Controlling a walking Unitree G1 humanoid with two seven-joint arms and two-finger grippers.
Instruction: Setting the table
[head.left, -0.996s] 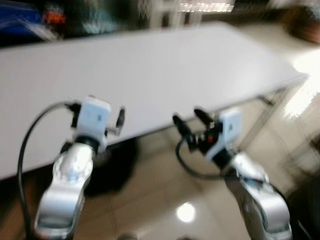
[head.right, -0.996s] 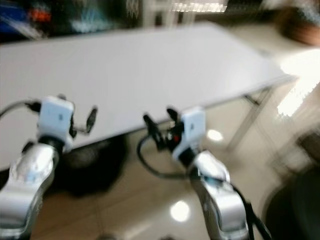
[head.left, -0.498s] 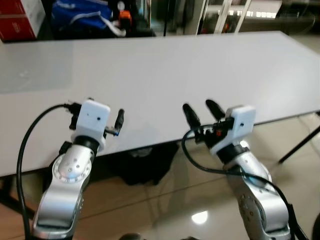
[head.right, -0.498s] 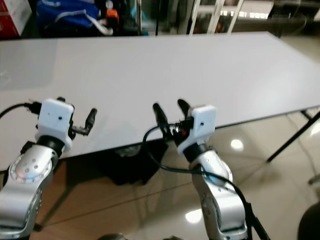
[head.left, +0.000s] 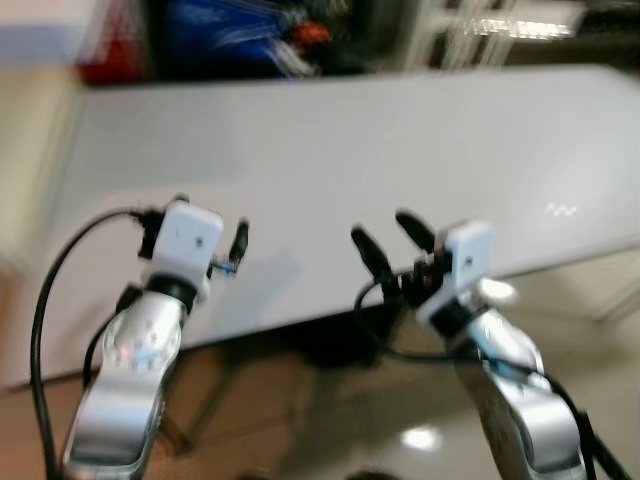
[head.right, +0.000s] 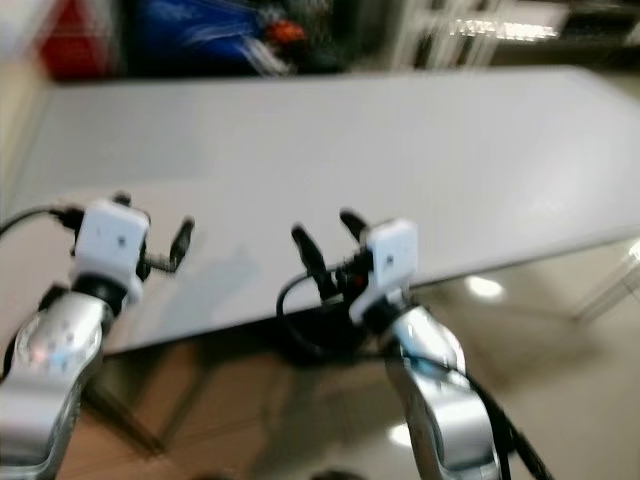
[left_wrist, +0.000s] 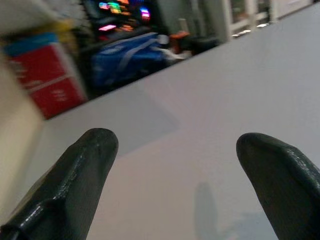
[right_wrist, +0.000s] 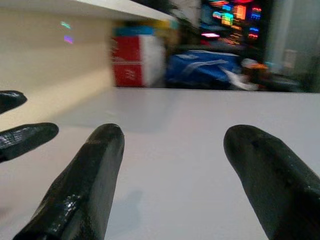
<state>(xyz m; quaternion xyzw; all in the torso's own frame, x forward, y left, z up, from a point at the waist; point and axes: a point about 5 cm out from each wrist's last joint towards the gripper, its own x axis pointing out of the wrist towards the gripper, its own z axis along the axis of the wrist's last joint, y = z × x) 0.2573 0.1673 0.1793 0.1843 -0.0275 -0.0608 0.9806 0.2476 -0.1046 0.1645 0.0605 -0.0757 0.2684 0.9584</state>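
Now both arms reach over the near edge of the white table (head.left: 330, 140); the left gripper (left_wrist: 175, 170) and right gripper (right_wrist: 175, 165) hover spread, holding nothing.

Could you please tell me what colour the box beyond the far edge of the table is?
The box is red, clearest in the right wrist view.
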